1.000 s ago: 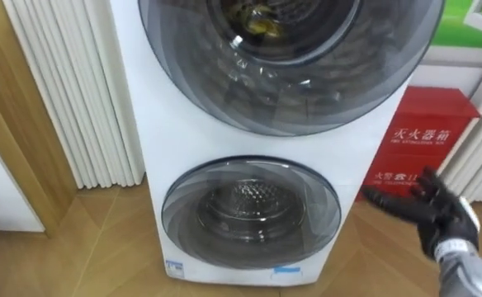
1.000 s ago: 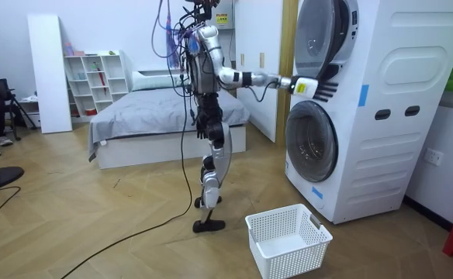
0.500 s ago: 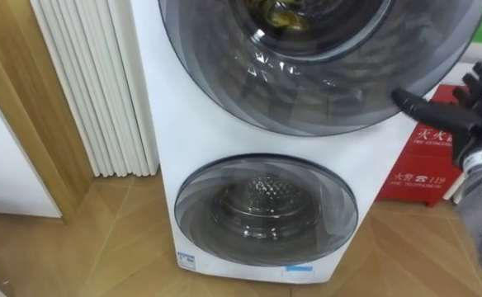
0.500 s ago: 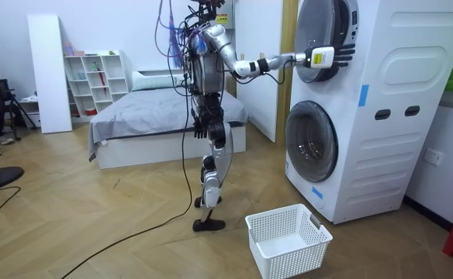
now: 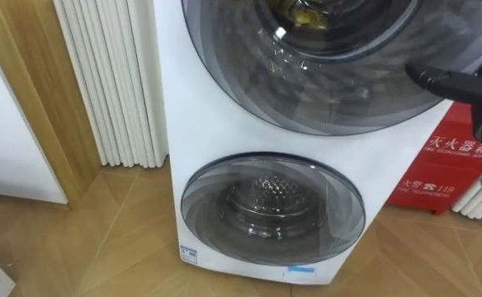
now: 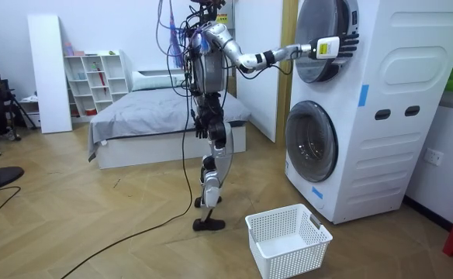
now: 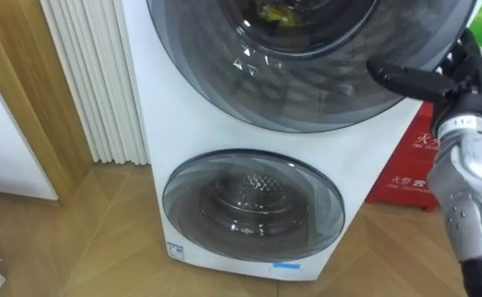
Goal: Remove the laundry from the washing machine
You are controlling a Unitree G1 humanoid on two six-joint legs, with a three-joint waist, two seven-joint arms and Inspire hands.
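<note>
Noting a tall white two-drum washing machine [image 5: 175, 124] filling the room view's right, faced by the robot standing upright on a wooden floor. Recording its upper round door of dark smoked glass [image 5: 307, 91] as sitting closed. Recording the lower round dark-glass door [image 5: 272, 210] as likewise closed, showing a perforated metal drum behind it. Logging a grey-covered bed [image 6: 149, 116] lying behind the robot. Finding a white ribbed panel [image 5: 113, 78] standing just beside the machine on the robot's left, and a red box [image 5: 443, 169] standing on its right. Marking a white plastic lattice basket [image 6: 288, 239] sitting on the floor near the machine's foot. Reporting the black right hand [image 7: 464, 70] raised at the right rim of the upper door, fingers stretched straight, gripping nothing; contact with the glass not determinable. Reporting the left hand [image 6: 202, 124] hanging at the hip, its state not to be told at that range. Locating the clothes [image 5: 303, 12], a yellowish bundle, lying inside the upper drum behind the closed glass.
</note>
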